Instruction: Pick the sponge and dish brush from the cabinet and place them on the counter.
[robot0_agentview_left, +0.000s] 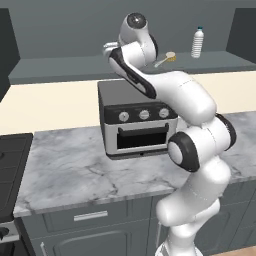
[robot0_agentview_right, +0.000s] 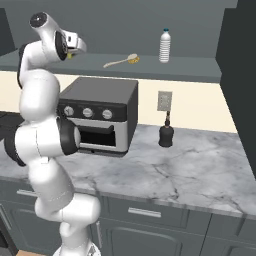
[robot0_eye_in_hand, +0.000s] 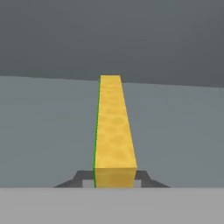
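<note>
The fingers (robot0_eye_in_hand: 114, 183) pinch the sponge (robot0_eye_in_hand: 113, 131) at one end on the cabinet shelf (robot0_eye_in_hand: 48, 127); such a shallow grip could let it slip during lifting.

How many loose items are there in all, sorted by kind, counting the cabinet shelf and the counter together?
Sponge: 1, in the gripper
Dish brush: 1, on the cabinet shelf
Clear bottle: 1, on the shelf
Toaster oven: 1, on the counter
Dark dispenser bottle: 1, on the counter
Total: 5
</note>
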